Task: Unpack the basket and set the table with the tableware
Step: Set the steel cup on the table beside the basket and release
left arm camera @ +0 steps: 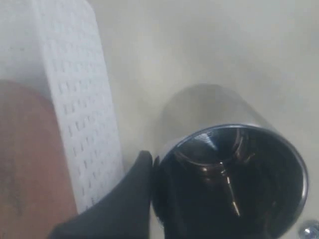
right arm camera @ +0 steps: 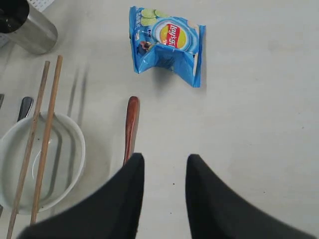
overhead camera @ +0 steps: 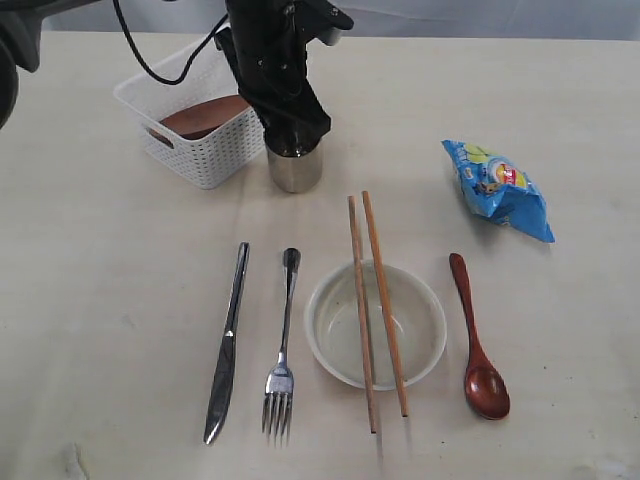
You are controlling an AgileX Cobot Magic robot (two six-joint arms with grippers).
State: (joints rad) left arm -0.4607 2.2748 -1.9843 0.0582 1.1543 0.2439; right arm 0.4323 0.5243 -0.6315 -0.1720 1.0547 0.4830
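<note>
White perforated basket (overhead camera: 205, 155) at far left of pale beige tabletop (overhead camera: 100, 300); brown saucer (overhead camera: 205, 117) inside. Steel cup (overhead camera: 295, 172) upright just beside the basket, rim pinched by left end effector (overhead camera: 292, 150). Near side, left to right in exterior view: knife (overhead camera: 228, 345), fork (overhead camera: 284, 345), cream bowl (overhead camera: 335, 325) with two wooden chopsticks (overhead camera: 384, 300) laid across, dark red-brown spoon (overhead camera: 475, 340). Handles point away.

Pale beige table (overhead camera: 560, 90); grey-blue backdrop (overhead camera: 480, 15) beyond its far edge
</note>
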